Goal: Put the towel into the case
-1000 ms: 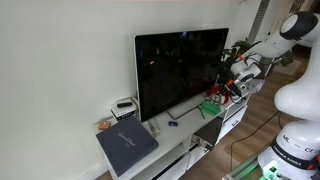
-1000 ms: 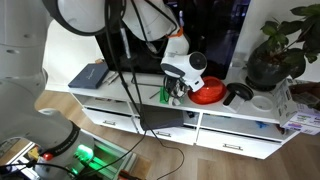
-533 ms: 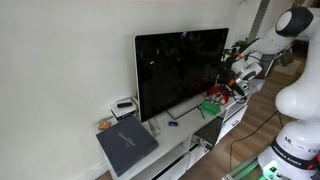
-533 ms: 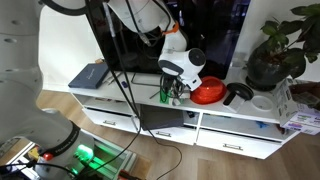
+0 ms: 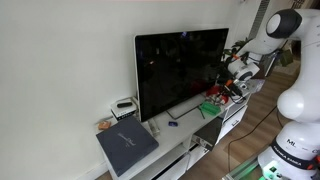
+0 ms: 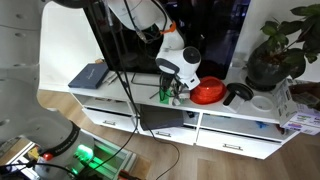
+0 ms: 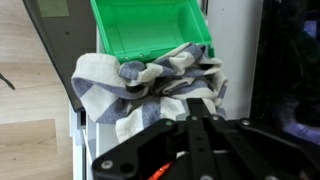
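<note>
In the wrist view the striped towel (image 7: 150, 85) lies bunched against the near side of the green case (image 7: 150, 28). No part of it is inside the opening; it lies in a heap on the cabinet top beside the case. The gripper (image 7: 203, 112) is directly over the folds and it is shut, but among the dark links and cloth I cannot tell if it is holding the towel. In an exterior view the case stands on the white TV cabinet (image 6: 110, 98), just beside a red bowl (image 6: 207, 93). I judge the step is to bring the towel in: take a thick fold, lift it above the rim, carry it over the opening, release low, and avoid dragging the light case
</note>
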